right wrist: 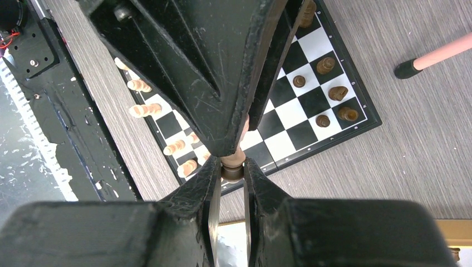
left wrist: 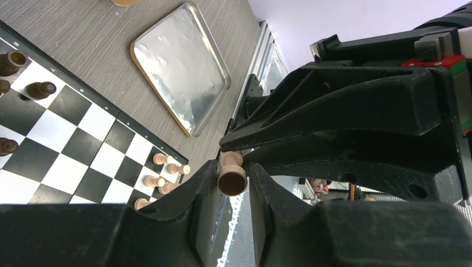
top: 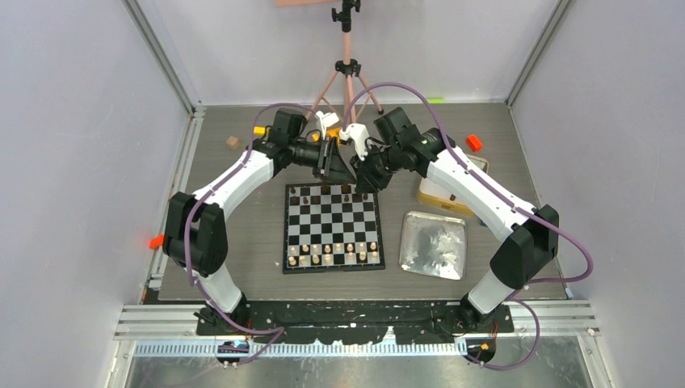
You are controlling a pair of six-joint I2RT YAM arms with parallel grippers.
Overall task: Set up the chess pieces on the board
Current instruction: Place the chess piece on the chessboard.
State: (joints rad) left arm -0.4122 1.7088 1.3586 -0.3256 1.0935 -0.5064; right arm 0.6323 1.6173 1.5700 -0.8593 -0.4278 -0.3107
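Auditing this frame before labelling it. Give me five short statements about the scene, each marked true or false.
1. Light chess pieces stand along the near edge of the board. True.
2. The silver tray lies left of the board. False: it lies to the board's right.
3. The left gripper and right gripper both close around one chess piece. True.
4. Dark chessmen fill the two far rows. False: only a few dark pieces stand there.
5. Chessmen lie on the silver tray. False: none shows on it.
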